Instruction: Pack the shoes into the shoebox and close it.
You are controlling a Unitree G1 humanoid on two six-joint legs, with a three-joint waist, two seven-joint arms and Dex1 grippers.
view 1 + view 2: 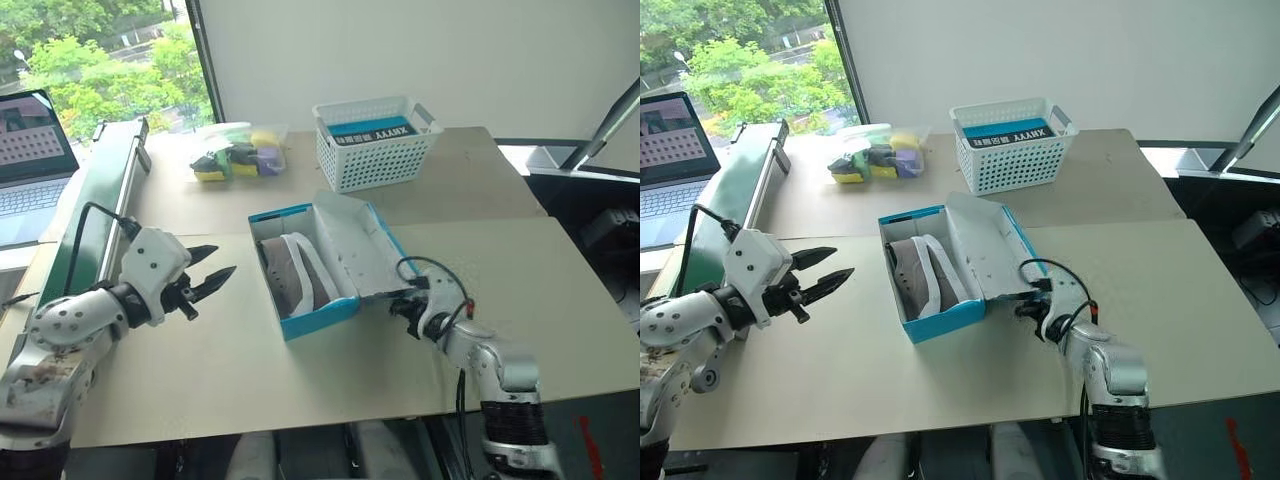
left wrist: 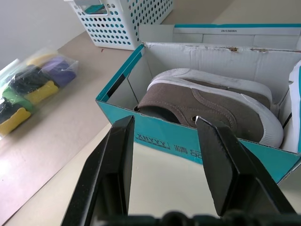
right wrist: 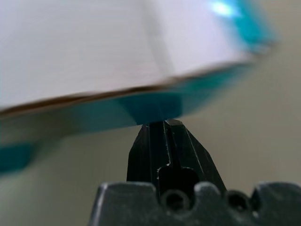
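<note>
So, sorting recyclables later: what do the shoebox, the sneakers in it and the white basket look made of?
Shoebox: matte cardboard, blue outside, white inside, with a frayed brown edge. Sneakers: grey-brown woven fabric, soles probably white rubber. Basket: likely moulded plastic, a smooth white lattice.

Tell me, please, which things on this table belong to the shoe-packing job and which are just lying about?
Job: shoes inside the shoebox; its open lid; left gripper, open; right gripper, shut at the lid's edge.

Lying about: white basket, bag of coloured items, laptop.

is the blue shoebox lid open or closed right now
Open. The shoebox lid leans back toward the robot's right, leaving the shoes uncovered inside; the shut right gripper sits at the lid's edge.
</note>
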